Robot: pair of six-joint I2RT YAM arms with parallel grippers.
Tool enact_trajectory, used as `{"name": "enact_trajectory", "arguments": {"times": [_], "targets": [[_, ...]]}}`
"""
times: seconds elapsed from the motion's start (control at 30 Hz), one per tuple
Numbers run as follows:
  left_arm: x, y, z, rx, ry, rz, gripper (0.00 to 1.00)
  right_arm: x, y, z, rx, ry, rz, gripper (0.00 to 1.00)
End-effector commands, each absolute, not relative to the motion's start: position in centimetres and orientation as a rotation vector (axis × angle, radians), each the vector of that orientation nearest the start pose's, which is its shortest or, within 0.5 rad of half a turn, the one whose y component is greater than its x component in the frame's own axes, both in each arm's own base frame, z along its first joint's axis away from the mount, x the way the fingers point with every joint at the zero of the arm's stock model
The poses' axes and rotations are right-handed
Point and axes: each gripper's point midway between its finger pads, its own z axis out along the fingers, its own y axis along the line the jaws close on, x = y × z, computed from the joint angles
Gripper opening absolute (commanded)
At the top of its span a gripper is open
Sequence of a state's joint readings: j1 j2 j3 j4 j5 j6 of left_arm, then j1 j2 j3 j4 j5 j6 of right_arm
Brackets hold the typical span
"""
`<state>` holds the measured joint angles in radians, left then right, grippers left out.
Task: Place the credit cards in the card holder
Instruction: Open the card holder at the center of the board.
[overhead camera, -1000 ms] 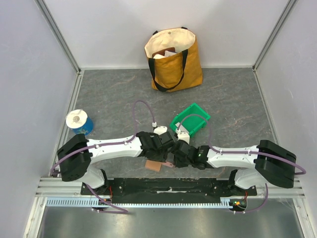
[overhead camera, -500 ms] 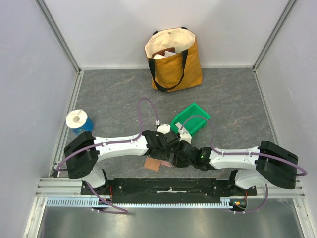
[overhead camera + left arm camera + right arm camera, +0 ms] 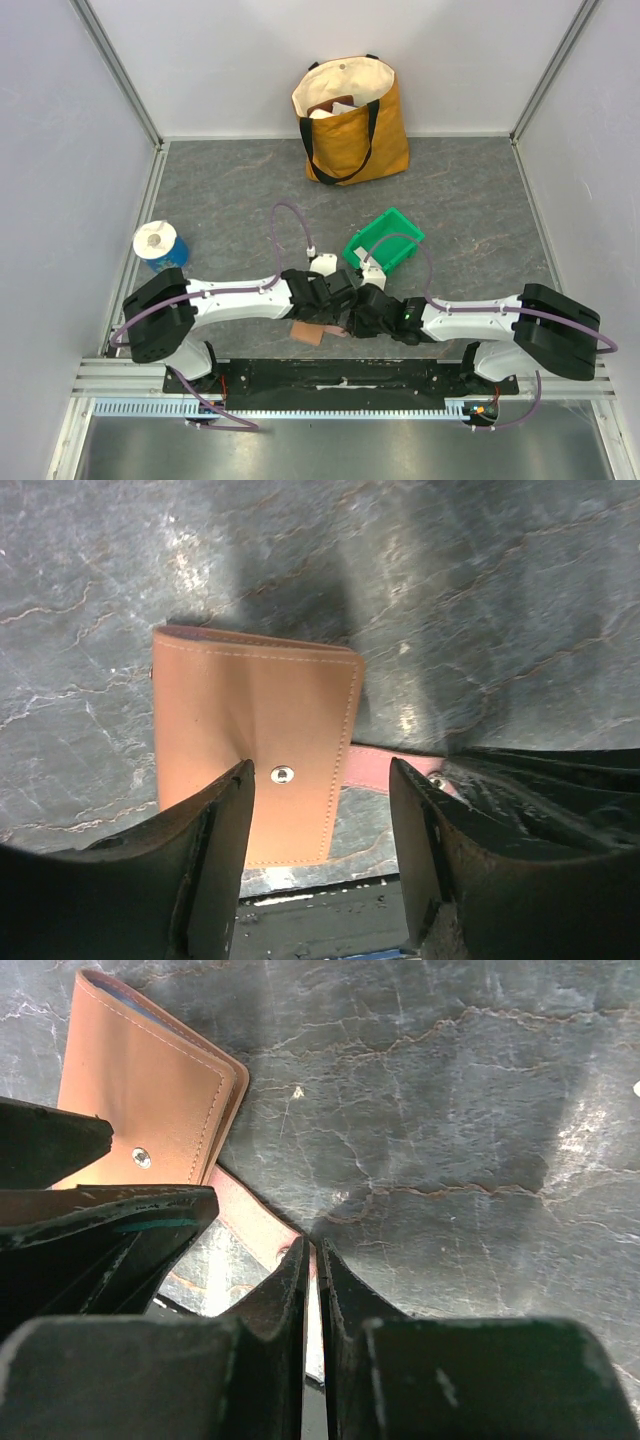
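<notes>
We find the card holder (image 3: 308,333) low in the middle of the overhead frame, lying flat on the grey marbled counter (image 3: 220,190) just above the dark base rail. Both arms reach in from the sides and meet over it.

In the left wrist view the card holder is folded shut and fills the centre-left of the frame, stitched face up. A small metal snap (image 3: 282,774) sits near its lower right part. Its pinkish-brown tab (image 3: 380,768) runs out to the right along the counter.

The left end effector (image 3: 320,778) is partly open. Its two dark fingers (image 3: 215,845) rise from the bottom edge of that frame, one overlapping the card holder beside the snap, the other to the right of the card holder's edge, over the tab. We cannot tell whether either finger touches the leather.

In the right wrist view the card holder lies in the upper left corner, and the tab slants down from it toward the bottom centre. The right end effector (image 3: 312,1250) is pressed almost together, only a thin slit showing between its fingers. The tab's far end sits right at their tips, so it looks pinched there.

Elsewhere in the overhead frame, a green bin (image 3: 398,228) sits tilted just right of centre, above the arms. A mustard tote bag (image 3: 375,135) stands at the top centre against the back wall. A blue roll (image 3: 158,245) stands at the left, near the side wall.
</notes>
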<state>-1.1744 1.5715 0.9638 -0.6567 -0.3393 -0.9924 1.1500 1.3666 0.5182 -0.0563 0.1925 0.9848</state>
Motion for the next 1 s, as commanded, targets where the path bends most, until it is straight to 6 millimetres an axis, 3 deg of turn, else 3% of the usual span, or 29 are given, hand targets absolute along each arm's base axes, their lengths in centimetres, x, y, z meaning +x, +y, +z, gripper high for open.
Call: {"name": "enact_trajectory", "arguments": {"times": [0.0, 0.13, 0.37, 0.7, 0.8, 0.9, 0.97], "targets": [[11.8, -25.7, 1.5, 0.202, 2.72, -0.092, 0.63, 12.1, 27.1, -0.6, -0.161, 2.641, 0.547, 0.13], [11.9, -25.9, 1.6, 0.181, 2.713, -0.157, 0.66, 12.2, 27.3, -0.6, -0.156, 2.646, 0.56, 0.14], [11.5, -25.3, 0.2, 0.216, 2.738, -0.1, 0.64, 12.2, 27.3, -0.7, -0.14, 2.65, 0.562, 0.14], [11.3, -24.8, -0.7, 0.216, 2.752, -0.082, 0.37, 12.3, 26.9, -0.8, -0.124, 2.655, 0.557, 0.14], [11.1, -24.7, -1.0, 0.228, 2.76, -0.07, 0.35, 12.3, 26.9, -0.8, -0.121, 2.655, 0.557, 0.14], [11.1, -24.8, -0.9, 0.229, 2.76, -0.079, 0.36, 12.3, 26.8, -0.9, -0.118, 2.657, 0.554, 0.14], [11.1, -25.1, -0.8, 0.23, 2.757, -0.108, 0.47, 12.3, 26.7, -1.0, -0.114, 2.659, 0.552, 0.14]]}}
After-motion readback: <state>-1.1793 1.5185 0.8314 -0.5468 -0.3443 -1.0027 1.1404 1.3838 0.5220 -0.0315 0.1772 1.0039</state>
